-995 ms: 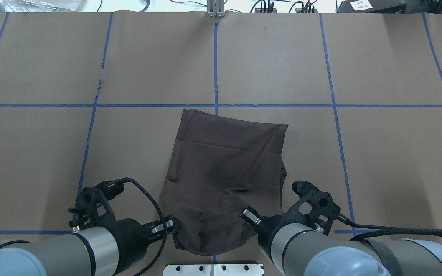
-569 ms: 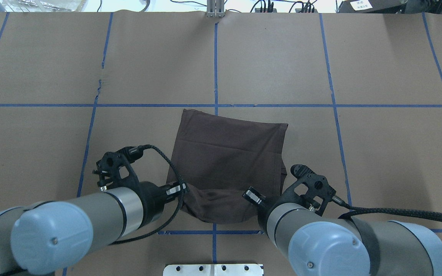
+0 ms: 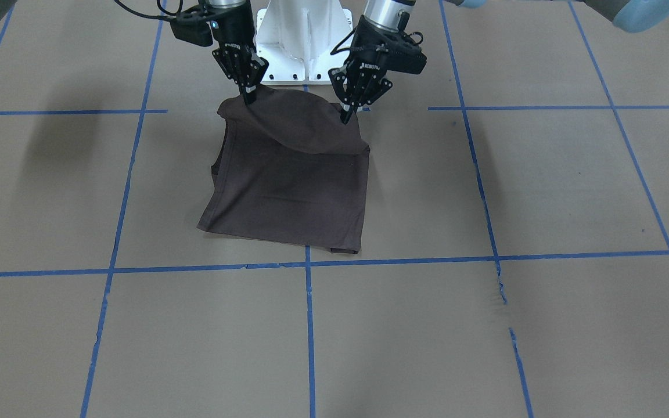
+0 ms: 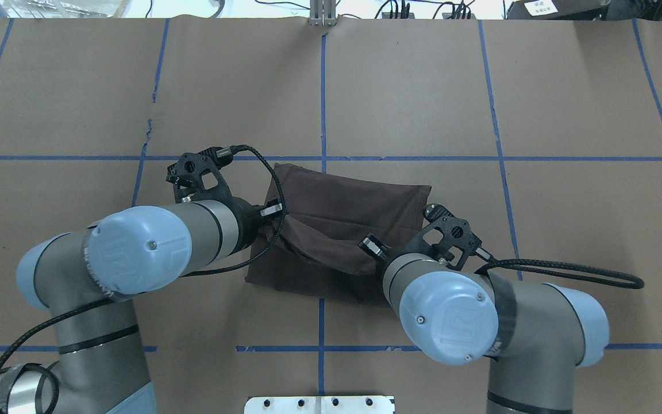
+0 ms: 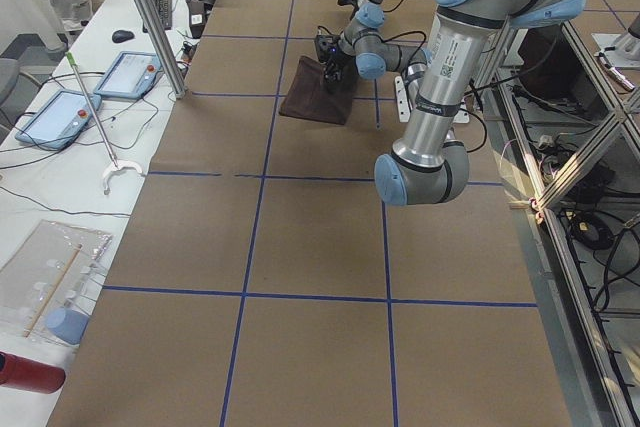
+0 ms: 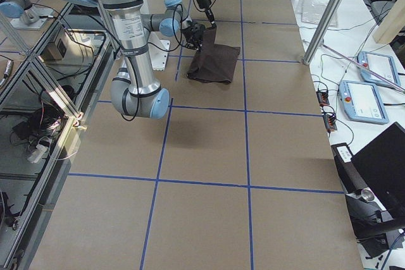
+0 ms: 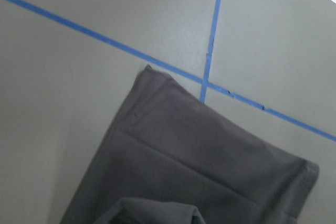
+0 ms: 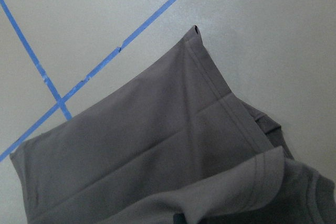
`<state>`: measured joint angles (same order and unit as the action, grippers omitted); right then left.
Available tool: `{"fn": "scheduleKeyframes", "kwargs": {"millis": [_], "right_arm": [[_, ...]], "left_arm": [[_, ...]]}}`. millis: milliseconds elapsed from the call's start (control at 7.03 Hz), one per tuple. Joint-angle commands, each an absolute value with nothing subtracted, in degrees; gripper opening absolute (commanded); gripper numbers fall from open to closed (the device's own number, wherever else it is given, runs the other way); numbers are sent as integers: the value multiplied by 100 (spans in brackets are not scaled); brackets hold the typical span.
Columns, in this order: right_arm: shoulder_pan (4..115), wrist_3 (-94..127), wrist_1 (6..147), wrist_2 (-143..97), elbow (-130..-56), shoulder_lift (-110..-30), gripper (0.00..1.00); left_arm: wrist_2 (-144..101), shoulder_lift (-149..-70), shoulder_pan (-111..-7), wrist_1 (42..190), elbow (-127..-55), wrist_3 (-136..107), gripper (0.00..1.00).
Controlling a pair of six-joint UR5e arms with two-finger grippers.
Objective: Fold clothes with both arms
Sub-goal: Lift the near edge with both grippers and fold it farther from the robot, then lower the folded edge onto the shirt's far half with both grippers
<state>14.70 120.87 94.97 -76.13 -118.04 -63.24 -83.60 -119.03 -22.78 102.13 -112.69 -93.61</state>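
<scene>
Jaws on both arms are pinched closed on cloth: the left gripper [image 3: 346, 118] and the right gripper [image 3: 248, 97] each clamp one end of the near edge of the T-shirt [image 3: 288, 191]. They hold that edge raised above the table [image 3: 485, 325], just in front of the white pedestal base [image 3: 302, 40]. Between the two pinch points the lifted edge sags in a soft, curved flap over the layer beneath. The fabric is a thin, matte, dark grey-brown knit, and the right wrist view shows parallel rows of stitching along its hems. The rest of the shirt lies flat as a rough rectangle with a faint straight crease across it. Its far edge stops just short of a crossing of blue tape lines [image 4: 323, 158]. Smooth brown paper [image 4: 411, 86], gridded by that tape, covers the tabletop, and one line farther out has a ragged break [image 4: 149, 123].
</scene>
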Motion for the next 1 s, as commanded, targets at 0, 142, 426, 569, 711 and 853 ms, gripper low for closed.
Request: {"fn": "scheduleKeyframes", "kwargs": {"millis": [0,142,426,569,711,853], "right_arm": [[1844,11840,8756,-7629,-11015,-6293,0],[1907,11787,8728,-7638,-10891,-6284,0],[1916,11786,8719,-7638,-10592,-6057,0],[1916,11786,8719,-7638,-10556,-6047,0],[1916,11777,8727,-7638,-10503,-6047,0],[1916,11769,8719,-7646,-10407,-6047,0]], "left_arm": [[-8350,-12076,-2425,10623,-10576,-9334,0],[-8350,-12137,-2495,10861,-10234,-9317,0],[-8332,-12234,-2593,11388,-9635,-9088,0],[-8332,-12243,-2593,11452,-9555,-9088,0],[-8332,-12261,-2593,11452,-9458,-9097,0],[-8332,-12322,-2593,11461,-9327,-9105,0]]}}
